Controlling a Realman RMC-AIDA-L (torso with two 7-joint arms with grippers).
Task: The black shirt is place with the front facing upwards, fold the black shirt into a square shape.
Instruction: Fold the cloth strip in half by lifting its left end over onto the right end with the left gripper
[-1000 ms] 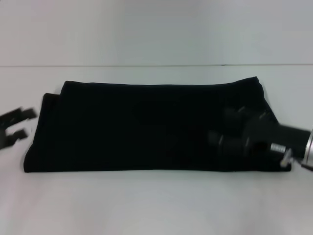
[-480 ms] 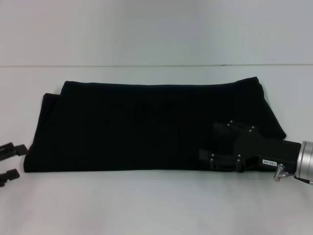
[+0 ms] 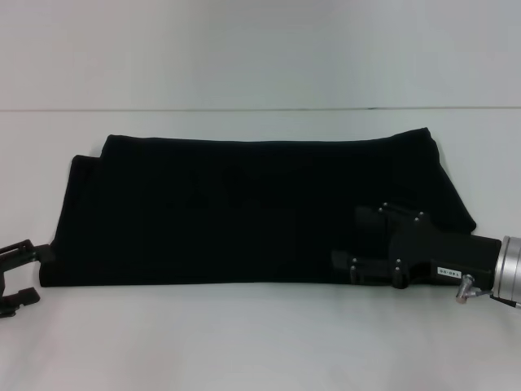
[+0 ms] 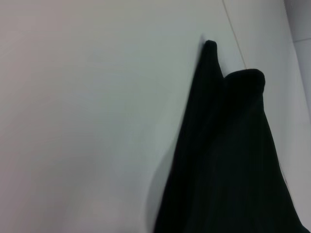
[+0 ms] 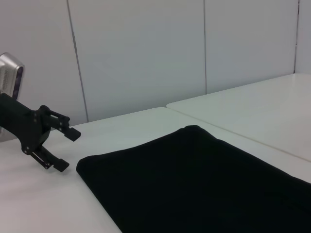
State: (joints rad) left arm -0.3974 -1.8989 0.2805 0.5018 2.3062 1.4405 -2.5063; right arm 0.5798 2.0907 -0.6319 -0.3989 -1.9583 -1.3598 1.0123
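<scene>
The black shirt (image 3: 244, 212) lies on the white table as a long band folded across the head view, with no lettering showing. My right gripper (image 3: 346, 239) lies low over the shirt's near right part, its two fingers apart with nothing between them. My left gripper (image 3: 37, 274) stands open just off the shirt's near left corner, beside the cloth and not holding it. The right wrist view shows the shirt (image 5: 204, 184) stretching away and the left gripper (image 5: 69, 151) open beyond its end. In the left wrist view only the shirt's folded end (image 4: 233, 160) shows.
The white table (image 3: 244, 342) runs bare in front of the shirt and on both sides. A seam (image 3: 244, 108) crosses behind the shirt where a second white surface begins. Grey wall panels (image 5: 146, 53) stand beyond the table.
The left gripper has dropped toward the near edge and now sits at the shirt's near left corner. The right gripper shifted slightly over the shirt's near right part, then held still.
</scene>
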